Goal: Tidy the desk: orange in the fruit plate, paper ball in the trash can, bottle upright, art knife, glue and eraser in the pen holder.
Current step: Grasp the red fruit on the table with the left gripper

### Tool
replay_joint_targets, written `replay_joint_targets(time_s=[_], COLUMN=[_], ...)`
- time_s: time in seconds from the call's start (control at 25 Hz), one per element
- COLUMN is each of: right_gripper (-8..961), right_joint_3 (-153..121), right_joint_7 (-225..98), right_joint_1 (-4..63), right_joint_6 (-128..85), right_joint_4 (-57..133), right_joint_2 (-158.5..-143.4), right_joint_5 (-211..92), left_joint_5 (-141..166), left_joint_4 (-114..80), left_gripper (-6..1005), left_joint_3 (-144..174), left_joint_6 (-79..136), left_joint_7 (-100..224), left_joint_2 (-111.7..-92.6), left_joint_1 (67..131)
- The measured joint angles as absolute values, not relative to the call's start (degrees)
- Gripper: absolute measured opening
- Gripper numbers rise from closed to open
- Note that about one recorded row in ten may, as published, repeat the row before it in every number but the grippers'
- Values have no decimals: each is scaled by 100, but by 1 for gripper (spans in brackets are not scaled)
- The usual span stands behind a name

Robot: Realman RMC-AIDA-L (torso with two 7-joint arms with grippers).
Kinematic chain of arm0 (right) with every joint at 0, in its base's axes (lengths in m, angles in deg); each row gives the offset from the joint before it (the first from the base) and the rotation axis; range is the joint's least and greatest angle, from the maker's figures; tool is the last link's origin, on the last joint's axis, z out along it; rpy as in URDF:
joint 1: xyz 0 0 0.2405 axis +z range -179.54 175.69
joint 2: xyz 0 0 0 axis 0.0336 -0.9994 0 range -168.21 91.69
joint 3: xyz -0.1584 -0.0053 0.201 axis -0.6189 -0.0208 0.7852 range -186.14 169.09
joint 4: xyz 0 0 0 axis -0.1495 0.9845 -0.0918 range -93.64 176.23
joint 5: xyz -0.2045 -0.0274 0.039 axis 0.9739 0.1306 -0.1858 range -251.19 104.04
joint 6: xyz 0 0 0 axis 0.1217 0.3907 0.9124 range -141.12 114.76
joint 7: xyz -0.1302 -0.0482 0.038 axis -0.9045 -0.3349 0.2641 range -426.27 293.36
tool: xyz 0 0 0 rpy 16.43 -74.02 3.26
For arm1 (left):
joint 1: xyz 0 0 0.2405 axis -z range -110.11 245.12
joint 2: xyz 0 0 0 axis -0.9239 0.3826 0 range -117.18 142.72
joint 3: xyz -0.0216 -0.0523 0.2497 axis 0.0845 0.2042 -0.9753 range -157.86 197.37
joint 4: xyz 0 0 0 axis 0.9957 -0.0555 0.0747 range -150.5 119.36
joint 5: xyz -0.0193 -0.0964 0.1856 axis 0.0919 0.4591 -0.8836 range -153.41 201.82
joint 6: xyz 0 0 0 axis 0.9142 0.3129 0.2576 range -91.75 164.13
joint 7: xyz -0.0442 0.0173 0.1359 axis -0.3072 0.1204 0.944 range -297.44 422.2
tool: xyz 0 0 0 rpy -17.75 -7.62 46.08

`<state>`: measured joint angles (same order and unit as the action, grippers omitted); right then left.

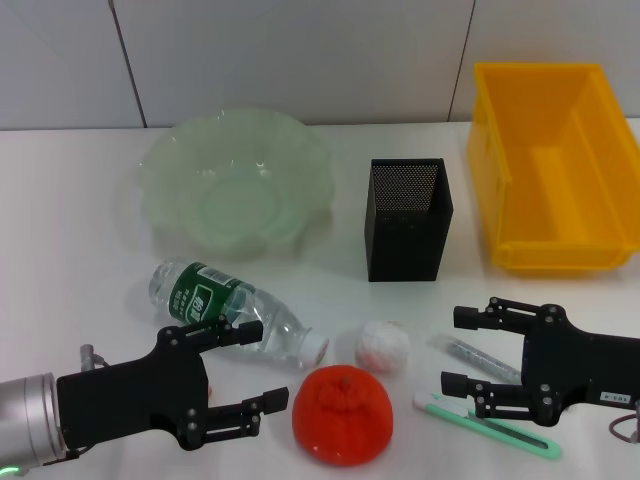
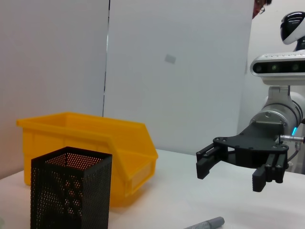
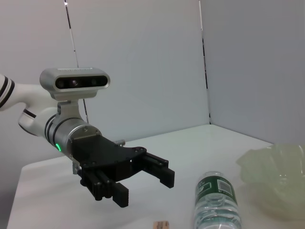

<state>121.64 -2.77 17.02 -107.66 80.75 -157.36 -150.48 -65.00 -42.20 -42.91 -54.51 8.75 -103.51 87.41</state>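
Observation:
An orange sits at the table's front, with a white paper ball just behind it. A clear bottle with a green label lies on its side; it also shows in the right wrist view. A clear glue stick and a green art knife lie by my right gripper, which is open and empty. My left gripper is open and empty between the bottle and the orange. A green fruit plate and a black mesh pen holder stand behind. A small item, maybe the eraser, lies near the left gripper.
A yellow bin stands at the back right, beside the pen holder in the left wrist view. That view shows the right gripper over the table. The right wrist view shows the left gripper and the plate.

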Motion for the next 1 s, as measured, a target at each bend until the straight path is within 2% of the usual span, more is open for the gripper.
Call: replay_joint_targets(time_s=[0.64, 1.0], right_gripper=[767, 767], right_joint_3=[12187, 12628], right_joint_7=[-279, -287], right_joint_1=[1697, 1647], right_joint_6=[-10766, -10893], right_joint_4=[8049, 8045], right_joint_2=[-15735, -15735], right_joint_5=[-15048, -15115], left_joint_5=[-6500, -6734], left_joint_4=[-4220, -4111], left_gripper=[761, 748], left_joint_3=[-4291, -4440], left_joint_6=[-5474, -5062], left_joint_7=[877, 921], left_joint_2=[-10359, -10585], left_joint_1=[8738, 8952])
